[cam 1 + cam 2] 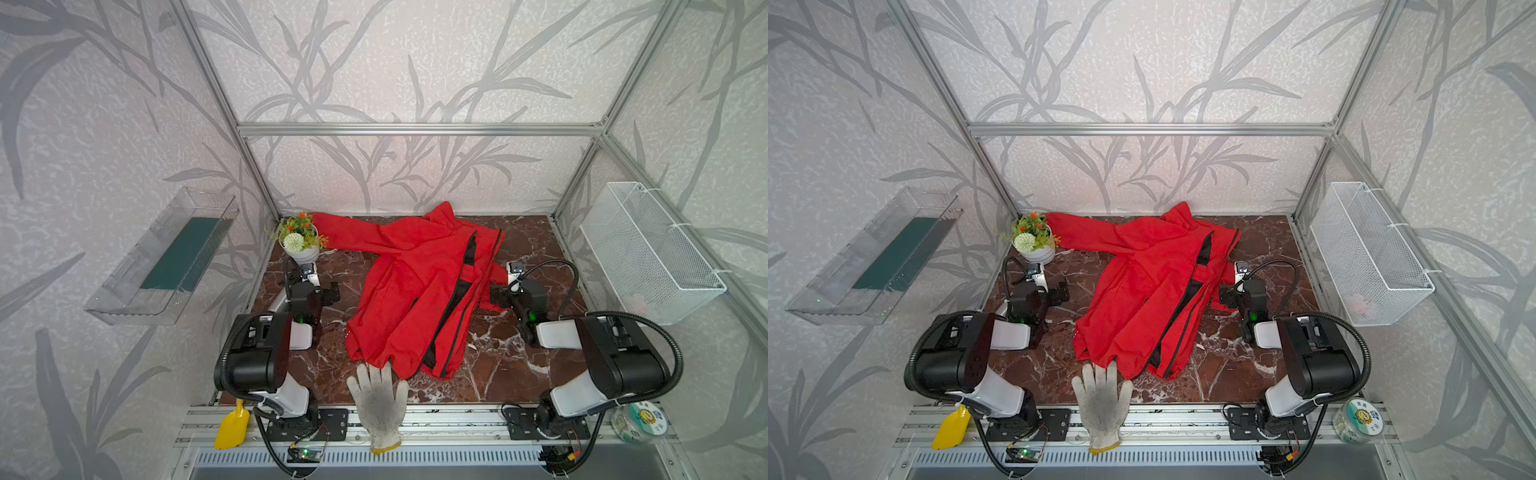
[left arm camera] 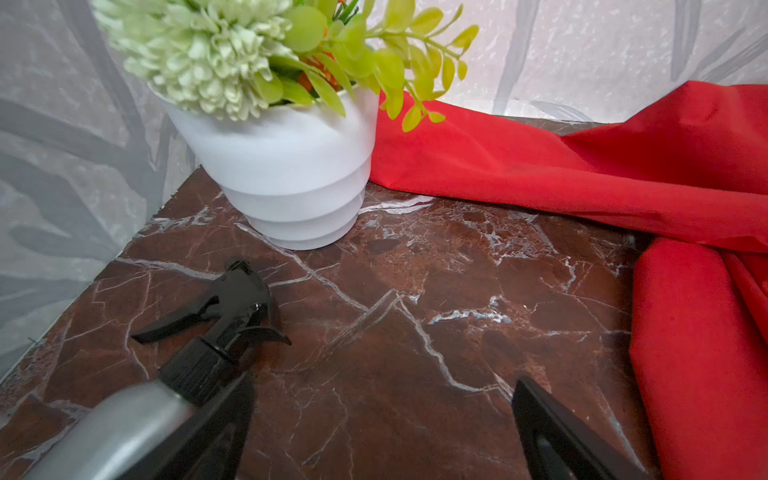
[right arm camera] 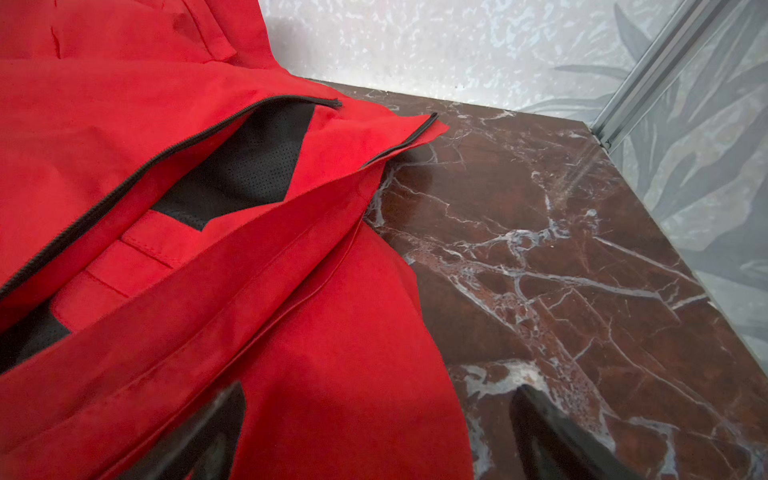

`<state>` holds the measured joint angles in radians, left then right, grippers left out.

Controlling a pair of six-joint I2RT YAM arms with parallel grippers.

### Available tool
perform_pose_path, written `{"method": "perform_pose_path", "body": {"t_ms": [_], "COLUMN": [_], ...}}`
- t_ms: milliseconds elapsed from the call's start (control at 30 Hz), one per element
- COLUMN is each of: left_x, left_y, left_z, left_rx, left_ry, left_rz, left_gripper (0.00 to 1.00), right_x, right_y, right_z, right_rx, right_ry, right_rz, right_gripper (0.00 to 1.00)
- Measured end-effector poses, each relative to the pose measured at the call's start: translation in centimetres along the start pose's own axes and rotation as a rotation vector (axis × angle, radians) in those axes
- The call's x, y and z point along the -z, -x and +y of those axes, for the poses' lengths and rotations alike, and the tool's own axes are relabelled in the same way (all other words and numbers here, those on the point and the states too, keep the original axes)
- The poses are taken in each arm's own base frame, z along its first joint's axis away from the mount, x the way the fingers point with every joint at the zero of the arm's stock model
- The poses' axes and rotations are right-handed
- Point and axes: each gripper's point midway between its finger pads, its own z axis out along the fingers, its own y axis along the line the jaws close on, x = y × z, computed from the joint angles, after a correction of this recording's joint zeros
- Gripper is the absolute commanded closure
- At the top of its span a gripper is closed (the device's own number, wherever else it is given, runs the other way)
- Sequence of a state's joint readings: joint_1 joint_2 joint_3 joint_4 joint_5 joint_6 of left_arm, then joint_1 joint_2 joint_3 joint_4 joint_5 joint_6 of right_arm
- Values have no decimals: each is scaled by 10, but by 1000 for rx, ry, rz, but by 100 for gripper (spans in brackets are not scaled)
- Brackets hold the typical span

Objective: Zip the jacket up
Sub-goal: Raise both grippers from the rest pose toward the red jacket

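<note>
The jacket [image 1: 411, 291] was laid unzipped in the middle of the table [image 1: 519, 361], with its long axis directed from the hood at the far wall to the hem near the front edge. The left gripper [image 2: 382, 399] and right gripper [image 3: 380, 399] were seen spread wide, nothing held.

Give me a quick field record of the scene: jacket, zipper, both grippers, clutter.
jacket: red, crumpled on the table, one sleeve reaching the flower pot
zipper: open, black lining showing
left gripper: open, empty, beside the jacket, near a spray bottle
right gripper: open, empty, at the jacket's edge
glove: white, front edge, fingertips by the hem
</note>
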<state>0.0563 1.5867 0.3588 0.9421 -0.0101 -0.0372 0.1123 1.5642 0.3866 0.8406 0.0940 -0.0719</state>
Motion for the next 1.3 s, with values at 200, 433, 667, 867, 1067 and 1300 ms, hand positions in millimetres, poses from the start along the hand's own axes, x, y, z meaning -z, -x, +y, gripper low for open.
{"method": "perform_pose_path", "body": {"t_ms": [200,433,667,867,1067,1300], "left_x": [0,0,0,0,0,31], "left_y": [0,0,0,-1,36,144], "left_z": [0,0,0,0,-2,-20], "left_rx": [0,0,0,-6,-21,7], "left_ry": [0,0,0,10,44,9], "left_rz": [0,0,0,6,24,-61], "left_gripper": [1,1,1,7,7,10], "right_x": [0,0,0,1,26,78], "right_y": [0,0,0,2,37,103], "right_z": [0,0,0,0,-3,-8], "right_rx": [0,0,0,1,-18,-205], "right_ry": [0,0,0,1,-30,-39], "right_rz": [0,0,0,-5,-27,-33], "right_gripper": [1,1,1,1,1,1]}}
